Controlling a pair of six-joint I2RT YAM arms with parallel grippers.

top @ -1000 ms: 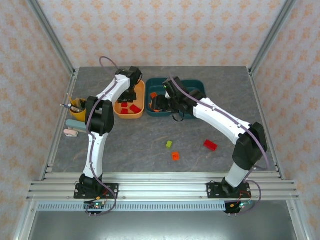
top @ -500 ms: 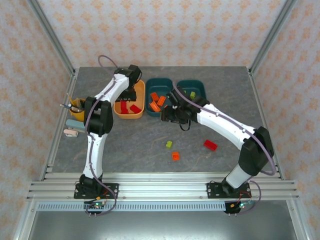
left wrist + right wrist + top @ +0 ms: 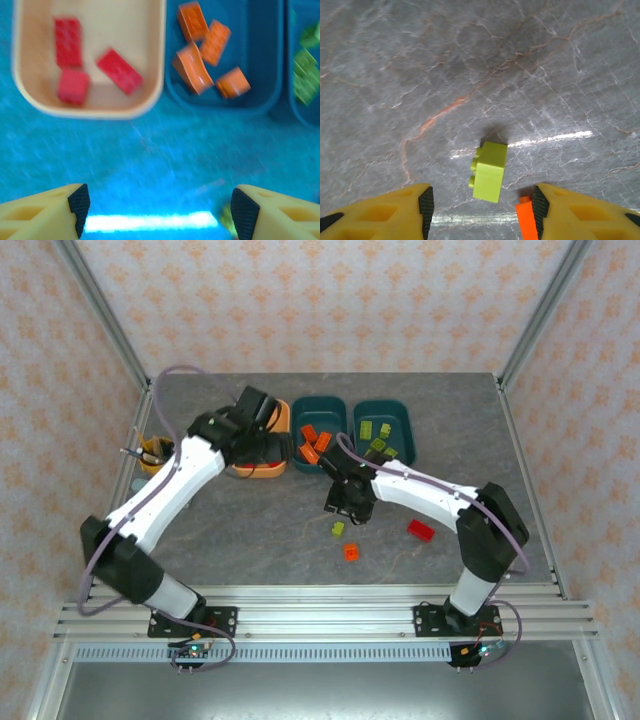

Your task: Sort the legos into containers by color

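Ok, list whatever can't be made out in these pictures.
Top view: the left arm covers most of the light orange tub, hiding its contents.
Left wrist view: blurred; the green legos are cut off by the right edge, so uncountable.
Right wrist view: the orange lego is cut off by the bottom edge and partly behind a finger.

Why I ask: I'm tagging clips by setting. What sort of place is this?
Likely a robot test cell in a lab, not a home: aluminium frame posts hold patterned backdrop panels around a grey table, and the left arm and right arm are bolted to a slotted rail.
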